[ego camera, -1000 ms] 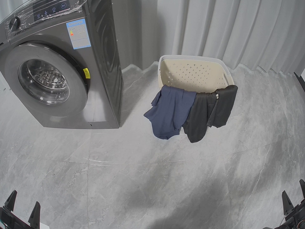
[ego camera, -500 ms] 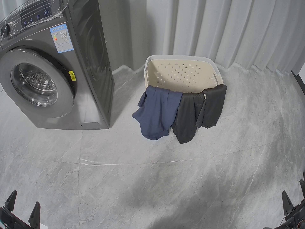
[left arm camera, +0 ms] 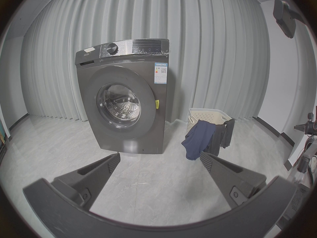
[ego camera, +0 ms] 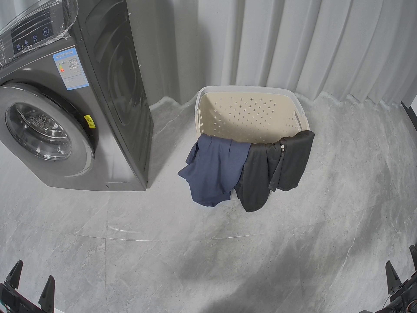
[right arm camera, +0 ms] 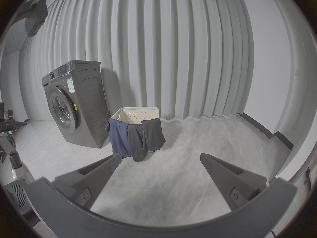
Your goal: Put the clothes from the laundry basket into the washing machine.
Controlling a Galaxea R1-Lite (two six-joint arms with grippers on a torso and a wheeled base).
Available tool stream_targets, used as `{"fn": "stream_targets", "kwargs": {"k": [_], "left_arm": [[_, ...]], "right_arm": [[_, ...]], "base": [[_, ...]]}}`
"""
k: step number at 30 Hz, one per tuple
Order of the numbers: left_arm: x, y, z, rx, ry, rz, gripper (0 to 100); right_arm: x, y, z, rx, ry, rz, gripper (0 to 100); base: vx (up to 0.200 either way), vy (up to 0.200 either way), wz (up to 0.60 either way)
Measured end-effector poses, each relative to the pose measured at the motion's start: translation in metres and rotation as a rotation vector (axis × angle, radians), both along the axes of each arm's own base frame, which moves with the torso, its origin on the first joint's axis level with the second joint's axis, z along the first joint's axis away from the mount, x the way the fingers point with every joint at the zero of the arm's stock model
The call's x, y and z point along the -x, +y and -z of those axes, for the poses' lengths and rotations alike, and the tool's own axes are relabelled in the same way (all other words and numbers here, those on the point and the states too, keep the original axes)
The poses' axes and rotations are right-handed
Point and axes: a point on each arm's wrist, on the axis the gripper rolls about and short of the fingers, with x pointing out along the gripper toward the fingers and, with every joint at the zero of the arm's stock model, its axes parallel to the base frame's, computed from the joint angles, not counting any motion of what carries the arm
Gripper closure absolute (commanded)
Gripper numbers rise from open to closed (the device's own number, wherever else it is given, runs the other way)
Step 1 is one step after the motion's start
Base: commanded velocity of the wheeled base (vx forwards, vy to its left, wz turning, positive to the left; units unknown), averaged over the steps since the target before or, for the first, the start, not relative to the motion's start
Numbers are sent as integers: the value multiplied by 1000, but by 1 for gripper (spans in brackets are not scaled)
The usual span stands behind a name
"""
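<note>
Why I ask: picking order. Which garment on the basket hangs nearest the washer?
The blue one, draped over the basket's front rim on the washer side; the dark clothes hang beside it, farther away.

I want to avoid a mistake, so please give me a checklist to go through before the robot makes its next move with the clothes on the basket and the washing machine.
1. The washing machine door is open for loading: not ok, it is shut.
2. The left tool is open and empty: ok.
3. The right tool is open and empty: ok.
4. Clothes are easy to grasp: ok, the blue garment and the dark garment hang over the front rim of the basket.
5. Tools are close to the basket: not ok, both are far from it.
6. More clothes lie on the basket's bottom: cannot tell, it is hidden.
</note>
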Motion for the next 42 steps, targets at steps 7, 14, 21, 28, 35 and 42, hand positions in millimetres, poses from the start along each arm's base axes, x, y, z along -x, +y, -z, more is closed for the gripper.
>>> {"fn": "stream_targets", "kwargs": {"k": [7, 14, 21, 28, 35, 42], "left_arm": [[0, 0, 0, 0, 1, 1, 0], [0, 0, 0, 0, 0, 0, 0], [0, 0, 0, 0, 1, 0, 0], [0, 0, 0, 0, 0, -1, 0], [0, 0, 0, 0, 0, -2, 0], [0, 0, 0, 0, 1, -2, 0]], "right_arm": [[0, 0, 0, 0, 0, 0, 0], [0, 0, 0, 0, 0, -1, 0], [0, 0, 0, 0, 0, 0, 0], [0, 0, 0, 0, 0, 0, 0], [0, 0, 0, 0, 0, 0, 0], [0, 0, 0, 0, 0, 0, 0]], "base": [[0, 0, 0], [0, -200, 0], [0, -200, 0], [0, -29, 0], [29, 0, 0], [200, 0, 0]]}}
